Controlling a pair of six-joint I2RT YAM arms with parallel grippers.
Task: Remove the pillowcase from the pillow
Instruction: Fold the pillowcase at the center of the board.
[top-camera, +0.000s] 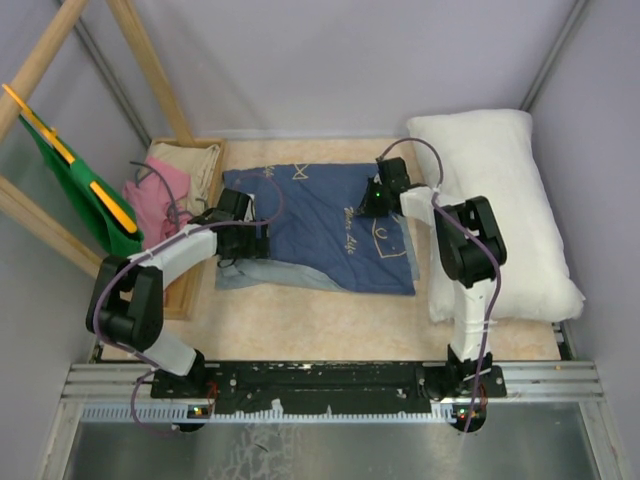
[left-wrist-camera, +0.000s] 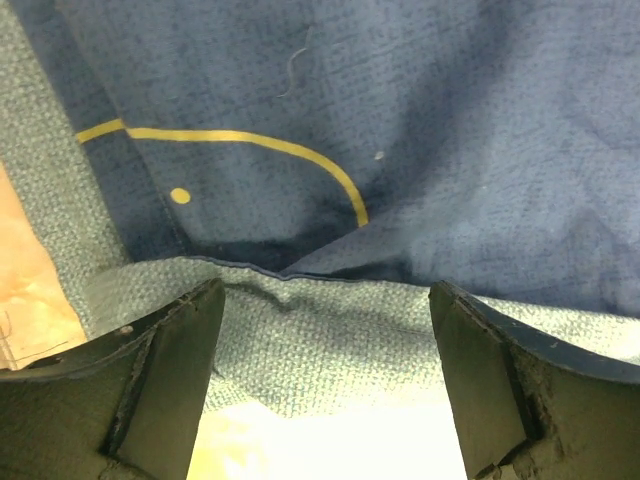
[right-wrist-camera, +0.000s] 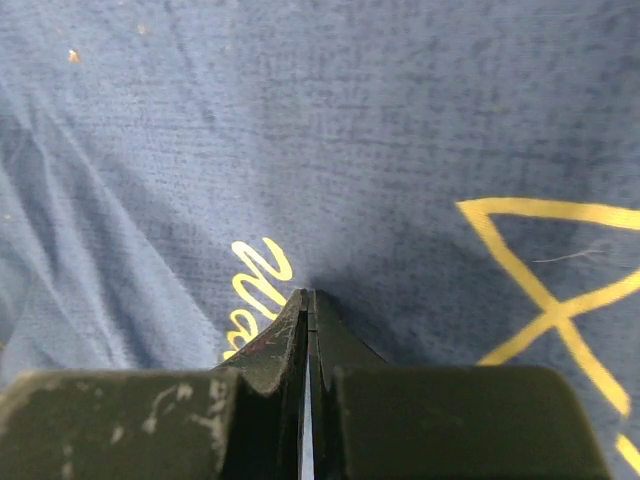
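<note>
From my console: the pillowcase (top-camera: 320, 225) lies flat mid-table, with the pillow (top-camera: 500, 200) outside it, just to its right. My left gripper (top-camera: 262, 240) sits at its left edge and my right gripper (top-camera: 372, 203) on its right half. Cloths (top-camera: 170, 180) lie further left.

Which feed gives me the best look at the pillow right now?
Top external. It shows the white pillow lying on the right, fully out of the navy pillowcase beside it. Both wrist views show pillowcase fabric close up; no pillow appears in either.
</note>
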